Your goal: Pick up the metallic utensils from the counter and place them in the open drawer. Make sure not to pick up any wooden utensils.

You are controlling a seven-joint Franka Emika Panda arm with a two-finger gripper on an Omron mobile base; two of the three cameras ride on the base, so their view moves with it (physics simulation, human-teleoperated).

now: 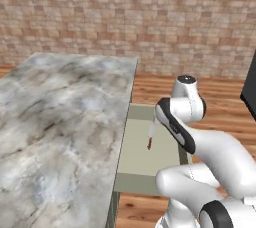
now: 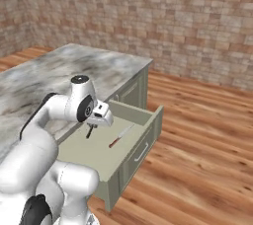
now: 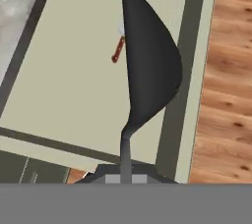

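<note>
Hanging over the open drawer (image 2: 129, 162), the gripper (image 2: 90, 131) was clamped tight on the handle of the dark grey spoon (image 3: 147, 66), its jaws drawn nearly together. In the hand view the spoon rose from between the fingertips, thin handle low and broad dark bowl above, spread across the pale floor of the drawer (image 3: 64, 85) and partly over its far side wall. The spoon did not touch the drawer floor in that view; how high it hung above it could not be told. In the right base view only a short dark stub of the spoon (image 2: 89, 132) showed below the hand, above the outer part of the drawer near the front panel. The second metallic utensil (image 2: 120, 136), red-brown handle and pale silvery end, lay flat on the drawer floor, further in toward the cabinet than the gripper. In the left base view the same utensil (image 1: 150, 137) lay about midway along the drawer (image 1: 135, 172), partly behind the arm. The marbled counter (image 1: 60, 122) ran alongside the drawer, its edge directly above the drawer's inner end.
</note>
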